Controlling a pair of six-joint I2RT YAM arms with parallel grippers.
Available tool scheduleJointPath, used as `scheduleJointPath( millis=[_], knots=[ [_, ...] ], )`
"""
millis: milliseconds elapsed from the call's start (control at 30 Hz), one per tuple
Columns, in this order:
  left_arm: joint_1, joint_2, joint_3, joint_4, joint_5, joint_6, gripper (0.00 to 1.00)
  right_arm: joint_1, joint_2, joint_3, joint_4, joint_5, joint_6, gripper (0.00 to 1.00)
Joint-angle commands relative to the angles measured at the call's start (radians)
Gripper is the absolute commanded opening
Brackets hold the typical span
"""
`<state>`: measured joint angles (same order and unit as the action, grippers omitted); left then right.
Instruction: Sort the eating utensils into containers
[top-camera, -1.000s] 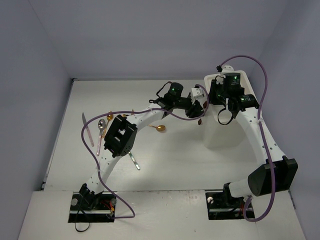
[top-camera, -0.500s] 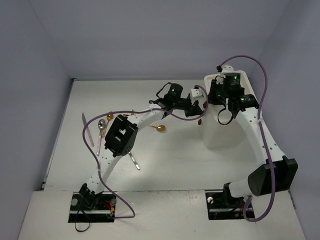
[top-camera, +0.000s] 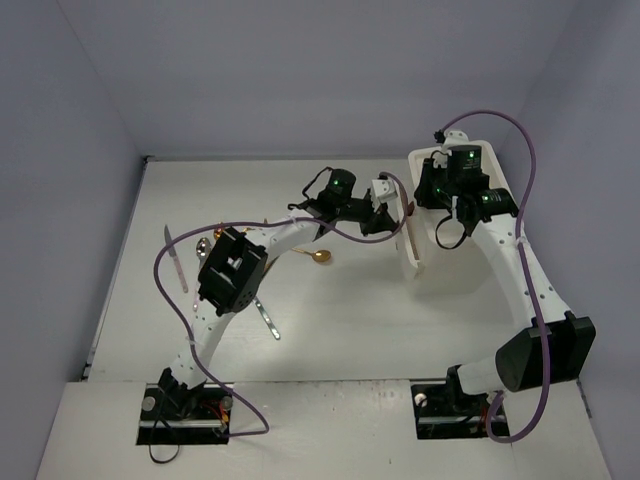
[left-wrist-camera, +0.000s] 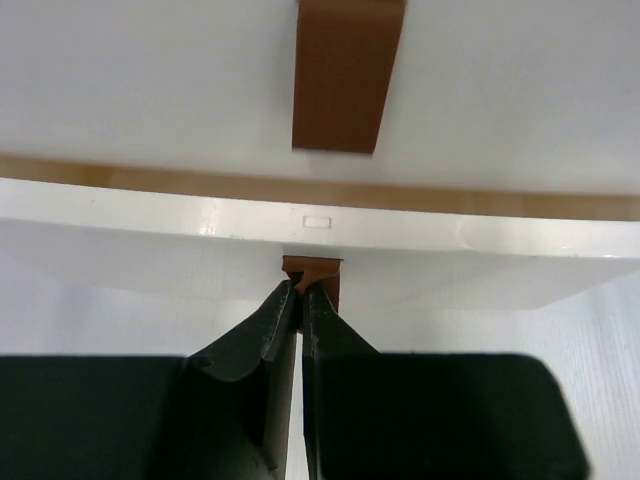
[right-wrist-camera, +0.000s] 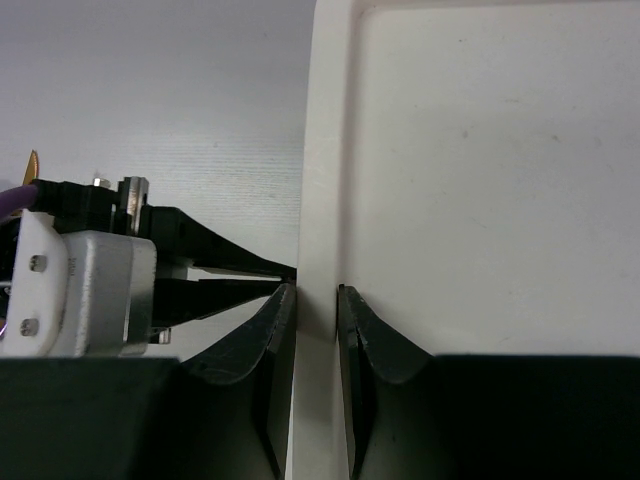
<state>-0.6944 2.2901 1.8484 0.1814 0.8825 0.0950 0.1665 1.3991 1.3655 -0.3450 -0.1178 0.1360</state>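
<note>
My left gripper (left-wrist-camera: 303, 287) is shut on the small brown handle (left-wrist-camera: 325, 268) of a cream-white drawer (left-wrist-camera: 450, 265); another brown handle (left-wrist-camera: 347, 75) shows on the drawer above it. From the top, that drawer (top-camera: 411, 252) sticks out a little from the left face of the white drawer unit (top-camera: 455, 265), with the left gripper (top-camera: 403, 214) at its front. My right gripper (right-wrist-camera: 316, 300) is shut on the unit's top rim (right-wrist-camera: 325, 150). Eating utensils lie on the table to the left: a gold spoon (top-camera: 320, 256), a silver piece (top-camera: 268, 322), a pink knife (top-camera: 176, 258) and a silver spoon (top-camera: 203, 247).
The left arm (top-camera: 240, 270) stretches over the utensils and hides some of them. Grey walls close the table on three sides. The left gripper's white body (right-wrist-camera: 85, 290) sits just left of the rim in the right wrist view.
The left gripper has shut on the drawer handle and drawn back to the left, sliding the drawer partly out of the unit. The right gripper has stayed on the rim.
</note>
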Motion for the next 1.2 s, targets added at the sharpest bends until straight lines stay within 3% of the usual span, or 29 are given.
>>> scheduleJointPath(
  millis=[0,300,600,667,800,833,967,1033,1167],
  knots=[
    [0.059,-0.131,-0.065,0.024,0.007,0.039,0.00,-0.025,0.005,0.020,0.057,0.051,0.011,0.00],
    [0.111,-0.236,-0.239,0.023,0.019,0.063,0.00,-0.039,0.003,0.017,0.055,0.096,0.007,0.00],
    [0.145,-0.284,-0.308,0.023,0.025,0.070,0.00,-0.045,-0.002,0.012,0.056,0.102,0.007,0.00],
    [0.145,-0.286,-0.310,0.023,0.020,0.059,0.07,-0.045,-0.004,0.012,0.056,0.099,0.004,0.00],
    [0.145,-0.300,-0.324,0.023,0.006,0.045,0.34,-0.047,-0.009,0.014,0.057,0.096,-0.007,0.00],
    [0.145,-0.315,-0.338,0.023,-0.005,0.045,0.45,-0.046,-0.013,0.015,0.057,0.095,-0.008,0.03],
    [0.145,-0.380,-0.388,0.023,-0.067,0.052,0.67,-0.045,-0.021,0.031,0.056,0.062,-0.024,0.26],
    [0.147,-0.427,-0.417,0.020,-0.104,0.046,0.71,-0.045,-0.029,0.041,0.054,0.054,-0.033,0.42],
    [0.148,-0.552,-0.442,-0.060,-0.217,0.047,0.73,-0.046,-0.053,0.067,0.053,0.028,-0.049,0.60]
  ],
)
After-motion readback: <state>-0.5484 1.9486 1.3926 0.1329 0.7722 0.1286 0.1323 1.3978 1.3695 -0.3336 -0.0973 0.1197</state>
